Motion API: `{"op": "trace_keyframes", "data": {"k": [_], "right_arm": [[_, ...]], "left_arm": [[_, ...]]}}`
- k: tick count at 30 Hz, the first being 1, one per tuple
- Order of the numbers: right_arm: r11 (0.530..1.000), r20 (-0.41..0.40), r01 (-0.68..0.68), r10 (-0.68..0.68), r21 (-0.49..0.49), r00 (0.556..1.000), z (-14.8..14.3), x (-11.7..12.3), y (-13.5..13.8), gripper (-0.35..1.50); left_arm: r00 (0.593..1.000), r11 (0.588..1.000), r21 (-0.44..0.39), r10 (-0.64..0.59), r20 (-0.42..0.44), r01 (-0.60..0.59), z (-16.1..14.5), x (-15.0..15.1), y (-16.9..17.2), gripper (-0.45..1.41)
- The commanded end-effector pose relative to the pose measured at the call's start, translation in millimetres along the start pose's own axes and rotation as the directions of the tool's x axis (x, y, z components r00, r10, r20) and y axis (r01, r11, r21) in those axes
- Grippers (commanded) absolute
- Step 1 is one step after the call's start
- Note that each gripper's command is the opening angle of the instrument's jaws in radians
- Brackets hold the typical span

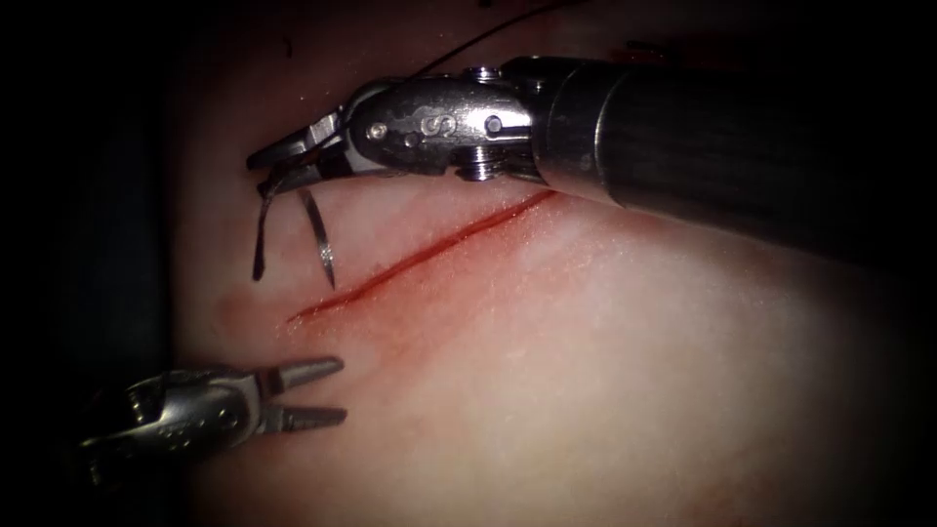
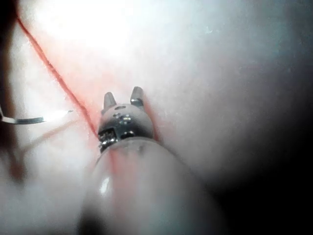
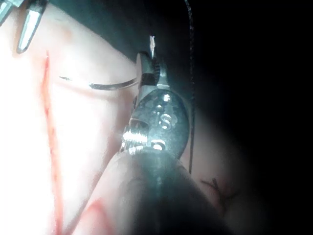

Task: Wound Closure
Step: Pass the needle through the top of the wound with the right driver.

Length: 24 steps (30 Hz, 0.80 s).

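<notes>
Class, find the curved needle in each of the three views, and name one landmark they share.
Endoscope view: the needle hangs from the right gripper, its tip just left of the cut, above the tissue.
Left wrist view: the needle lies beside the cut.
Right wrist view: the needle juts from the right gripper.
Shared landmark: the cut.

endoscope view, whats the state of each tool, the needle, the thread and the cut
right pincer: shut on the needle near its thread end
needle: hangs tip down, left of the cut, not in the tissue
left pincer: open, holds nothing
thread: trails from the right pincer
cut: open, red fluid along it
</notes>
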Motion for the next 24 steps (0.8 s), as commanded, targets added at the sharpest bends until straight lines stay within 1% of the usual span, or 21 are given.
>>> {"op": "trace_keyframes", "data": {"k": [1, 5, 6, 11, 18, 24], "right_arm": [[1.000, 0.006, 0.025, -0.025, -0.004, 1.000, 0.5, -0.2, 0.9, -0.35], [0.998, 0.032, 0.065, -0.064, -0.027, 0.997, 0.6, 0.0, 1.5, -0.35], [0.996, 0.038, 0.078, -0.076, -0.037, 0.996, 0.7, 0.2, 2.0, -0.35], [0.995, 0.039, 0.084, -0.082, -0.055, 0.996, 1.0, 0.2, 2.7, -0.35], [0.992, 0.050, 0.111, -0.108, -0.060, 0.993, 1.7, 0.0, 3.1, -0.35], [0.986, 0.051, 0.156, -0.154, -0.058, 0.987, 1.7, -0.4, 2.9, -0.35]], "left_arm": [[1.000, 1.000, -0.001, -0.001, 0.003, 0.001, 0.9, -0.3, -0.3, 0.18], [1.000, 1.000, -0.005, -0.012, 0.015, 0.012, 1.5, -1.0, -0.6, 0.18], [1.000, 1.000, -0.006, -0.011, 0.018, 0.011, 1.7, -1.2, -0.8, 0.18], [1.000, 1.000, -0.008, -0.023, 0.017, 0.023, 1.8, -1.2, -1.0, 0.16], [1.000, 0.999, -0.030, -0.018, 0.014, 0.019, 2.2, -1.5, -0.7, 0.14], [1.000, 0.999, -0.036, -0.019, 0.012, 0.019, 2.1, -1.4, -0.5, 0.13]]}}
